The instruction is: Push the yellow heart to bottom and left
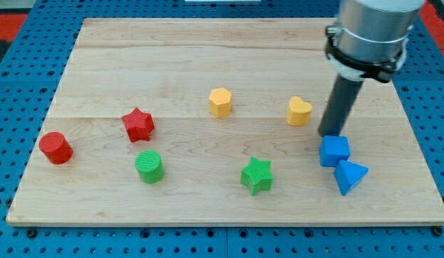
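The yellow heart [299,111] stands on the wooden board [208,57], right of centre. My tip [327,135] is just to the heart's lower right, a small gap away, and right above the blue cube [334,150]. The dark rod rises from there to the arm's grey body at the view's top right.
A yellow hexagonal block [220,102] stands left of the heart. A blue triangular block [350,176] lies against the blue cube's lower right. A green star [257,175], green cylinder [149,167], red star [138,125] and red cylinder [56,147] lie further left.
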Robot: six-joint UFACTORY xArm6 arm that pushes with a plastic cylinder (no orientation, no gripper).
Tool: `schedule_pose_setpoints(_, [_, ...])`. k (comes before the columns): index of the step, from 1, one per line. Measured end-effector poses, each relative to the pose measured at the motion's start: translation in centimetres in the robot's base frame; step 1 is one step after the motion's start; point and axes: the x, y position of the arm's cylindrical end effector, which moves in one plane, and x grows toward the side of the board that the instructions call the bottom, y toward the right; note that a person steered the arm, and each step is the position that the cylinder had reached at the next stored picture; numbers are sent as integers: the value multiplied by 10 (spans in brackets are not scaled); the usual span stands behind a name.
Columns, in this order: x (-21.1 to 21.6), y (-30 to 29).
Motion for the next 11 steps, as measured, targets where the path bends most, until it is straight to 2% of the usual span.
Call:
schedule_pose_setpoints(1, [-26,13])
schedule_pose_setpoints(2, [-57,-23])
schedule_pose_setpoints(3, [-39,-53])
schedule_pose_setpoints(4, [-20,-55])
schedule_pose_setpoints(5, [-39,-19])
schedule_pose_setpoints(7, [-3,36])
schedule_pose_setpoints(9, [2,6])
schedule_pose_setpoints(11, [-1,-51])
